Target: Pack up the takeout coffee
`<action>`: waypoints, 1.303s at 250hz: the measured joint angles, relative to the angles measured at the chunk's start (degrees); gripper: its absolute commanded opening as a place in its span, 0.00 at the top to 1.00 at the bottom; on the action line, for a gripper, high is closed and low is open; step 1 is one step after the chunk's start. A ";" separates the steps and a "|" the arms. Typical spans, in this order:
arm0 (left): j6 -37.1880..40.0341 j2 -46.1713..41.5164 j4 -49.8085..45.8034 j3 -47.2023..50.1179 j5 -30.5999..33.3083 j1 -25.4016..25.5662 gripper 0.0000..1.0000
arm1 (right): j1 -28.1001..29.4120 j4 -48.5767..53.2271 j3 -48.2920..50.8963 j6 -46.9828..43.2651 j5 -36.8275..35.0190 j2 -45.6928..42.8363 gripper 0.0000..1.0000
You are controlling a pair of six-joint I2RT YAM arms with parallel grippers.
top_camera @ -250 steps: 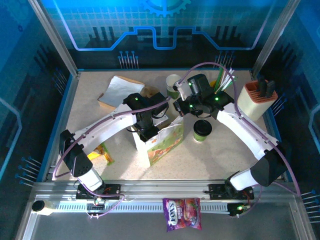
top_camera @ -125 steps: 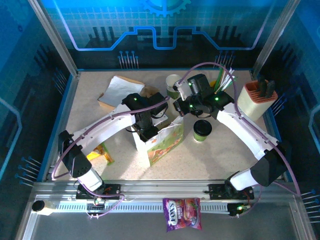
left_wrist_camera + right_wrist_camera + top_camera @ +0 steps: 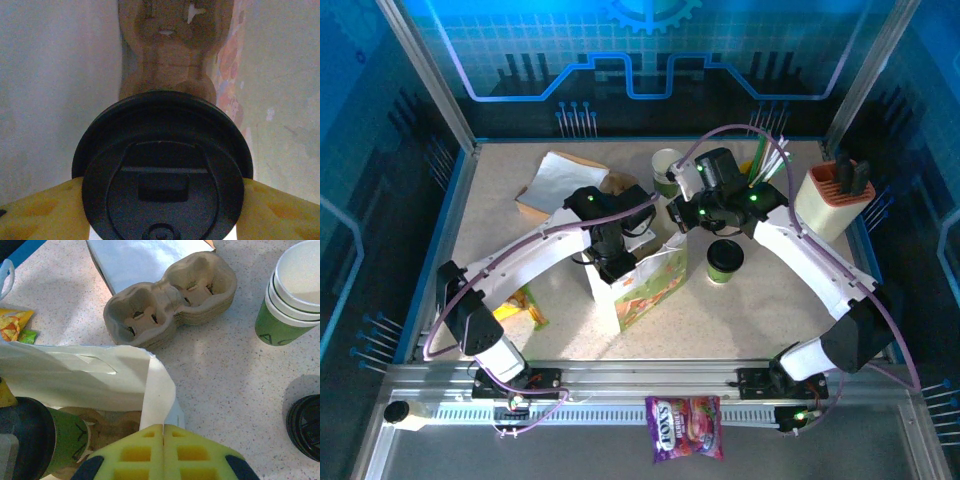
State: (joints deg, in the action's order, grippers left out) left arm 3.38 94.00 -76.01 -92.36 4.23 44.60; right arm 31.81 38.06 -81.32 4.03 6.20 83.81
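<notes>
Inside the bag [image 3: 645,290], which stands near the middle of the surface [image 3: 760,320], one cup [image 3: 162,170] sits upright between the left fingers [image 3: 35,212]. They clasp it from both sides just under its black lid. Beneath it, on the bag's floor, lies a brown carrier [image 3: 170,50]; I cannot tell whether the cup already rests in a pocket. The right fingers [image 3: 163,452] are pressed together on the bag's white rim, pinching it at the side nearest the right arm. The other cup [image 3: 725,260] stands lidded on the surface just right of the bag, apart from it and from both arms. Behind the bag, an empty spare carrier [image 3: 170,295] lies beside a flat bag [image 3: 145,260], with a stack of lidless cups [image 3: 292,295] near it.
</notes>
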 measured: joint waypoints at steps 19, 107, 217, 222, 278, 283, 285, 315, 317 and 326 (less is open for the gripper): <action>0.00 -0.04 -0.02 0.02 0.00 -0.11 0.43 | 0.00 0.00 0.00 -0.02 0.02 -0.02 0.94; 0.20 -0.72 -0.17 0.63 -0.04 -0.74 0.44 | 0.00 0.00 0.00 0.00 0.02 0.00 0.94; 1.05 -0.72 0.48 1.84 -0.26 -0.90 0.43 | 0.00 0.00 0.00 0.00 0.04 0.00 0.94; 1.07 -0.72 0.52 1.86 -0.26 -0.90 0.44 | 0.00 0.00 0.00 0.00 0.04 0.00 0.94; 1.14 -0.52 1.38 1.90 -0.26 -0.90 0.43 | 0.00 0.00 0.00 0.00 0.04 0.00 0.94; 1.14 -0.50 1.38 1.90 -0.26 -0.90 0.44 | 0.00 0.00 0.00 0.00 0.04 0.00 0.94; 1.14 -0.50 1.38 1.90 -0.26 -0.90 0.44 | 0.00 0.00 0.00 0.00 0.04 0.00 0.94; 1.22 -0.24 1.49 2.08 -0.26 -0.90 0.43 | 0.00 0.00 0.00 0.00 0.13 0.00 0.94; 1.22 -0.24 1.53 2.12 -0.26 -0.90 0.43 | 0.00 0.00 0.00 0.00 0.17 0.00 0.94; 1.25 -0.24 1.53 2.23 -0.26 -0.90 0.44 | 0.00 0.00 0.00 0.00 0.20 0.00 0.94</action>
State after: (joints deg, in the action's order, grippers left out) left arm 4.62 93.76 -74.48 -90.13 3.97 43.70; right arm 31.81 38.06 -81.32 4.03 6.39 83.81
